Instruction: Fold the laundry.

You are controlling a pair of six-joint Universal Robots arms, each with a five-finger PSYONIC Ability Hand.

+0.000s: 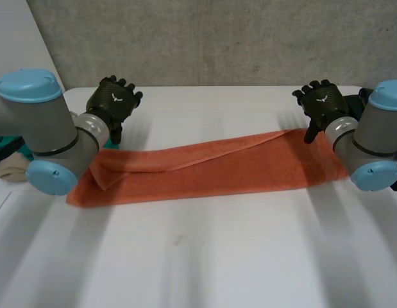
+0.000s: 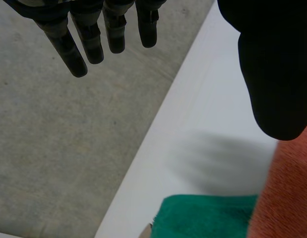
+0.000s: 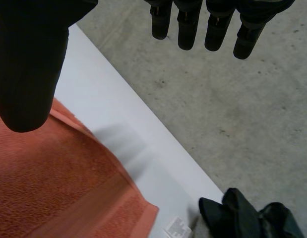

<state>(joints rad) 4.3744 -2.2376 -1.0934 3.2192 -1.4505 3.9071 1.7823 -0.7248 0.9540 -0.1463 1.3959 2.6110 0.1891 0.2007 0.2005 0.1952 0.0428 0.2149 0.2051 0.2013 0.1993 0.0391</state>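
head view puts the orange towel [image 1: 204, 168] as a long folded strip across the white table [image 1: 204, 263]. your left hand [image 1: 113, 101] and right hand [image 1: 322, 101] hover above its ends, fingers spread, empty. it looks soft and limp, so pinch the end corners.

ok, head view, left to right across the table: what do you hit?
beige cloth bundle at the table's edge → black left hand → long orange terry towel, folded lengthwise, across the middle → black right hand.
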